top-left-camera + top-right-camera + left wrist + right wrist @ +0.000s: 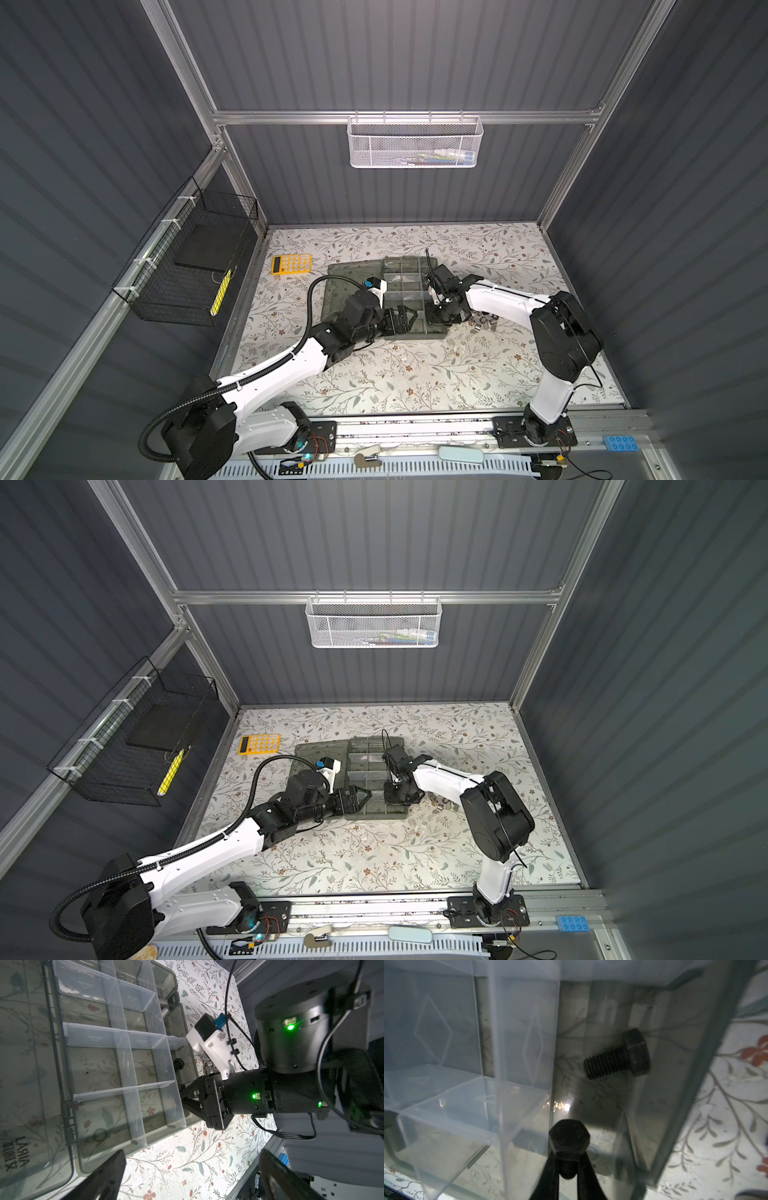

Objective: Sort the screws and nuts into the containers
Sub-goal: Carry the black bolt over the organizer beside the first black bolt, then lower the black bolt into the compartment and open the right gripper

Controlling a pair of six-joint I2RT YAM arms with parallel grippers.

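Left fingers (104, 1176) are spread wide with nothing in them, parked at the near-left edge of the organizer case (409, 266). Moving right, your right fingers (548, 1178) are clamped on a black screw (569, 1140), pinching the shaft just under its hex head, over the near-right cell (602, 1105) where a second black screw (618, 1055) lies. It looks like rigid, dense steel, so squeeze freely. The threads give bite, though it could pivot. Silver nuts (484, 321) sit on the tabletop (395, 374) further right.
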